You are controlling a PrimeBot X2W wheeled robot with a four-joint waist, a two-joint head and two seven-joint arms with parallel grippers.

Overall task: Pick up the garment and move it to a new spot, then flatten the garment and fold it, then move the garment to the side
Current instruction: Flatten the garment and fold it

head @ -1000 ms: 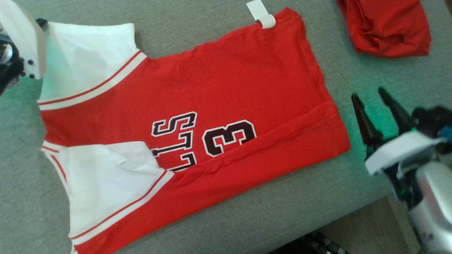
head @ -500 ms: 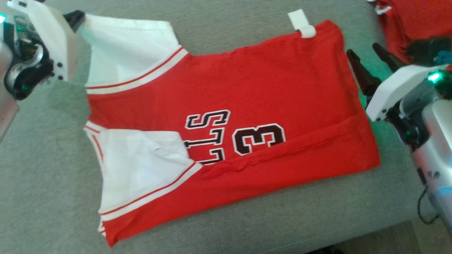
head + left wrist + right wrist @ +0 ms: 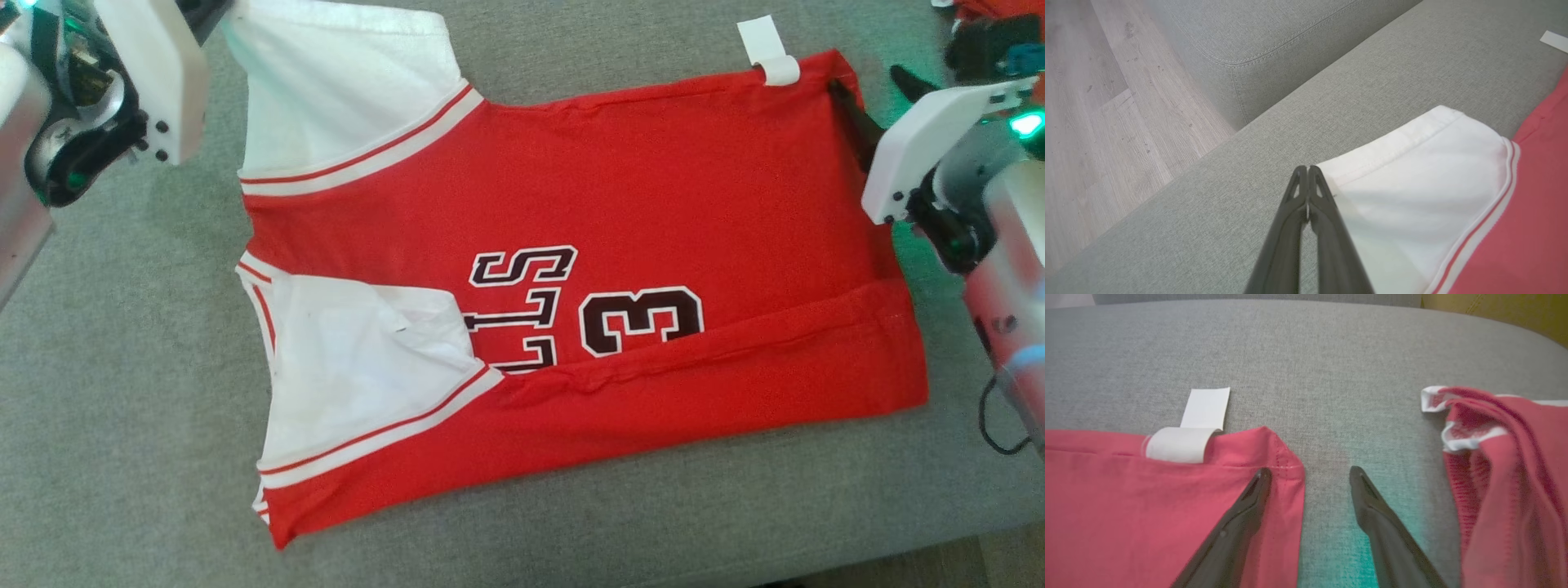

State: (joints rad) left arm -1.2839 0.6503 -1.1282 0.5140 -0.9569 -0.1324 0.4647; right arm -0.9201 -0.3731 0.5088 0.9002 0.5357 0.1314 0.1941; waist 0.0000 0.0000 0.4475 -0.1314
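Two ends of the garment [image 3: 620, 204], spread on the sofa seat [image 3: 122, 367], are addressed: the left gripper [image 3: 1306, 171] is closed on the white sleeve [image 3: 1425, 179] edge, the right gripper [image 3: 1310, 470] open astride the hem corner [image 3: 1284, 457], where a shallow close may miss a layer and skew the fold.

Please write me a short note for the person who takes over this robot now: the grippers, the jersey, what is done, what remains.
Red jersey with white sleeves: flat on the grey sofa cushion, near long edge already folded over.
Left gripper: shut, it seems pinching the corner of the far white sleeve.
Right gripper: open, astride the hem corner beside the white label.
Left to do: finish folding, move it aside.
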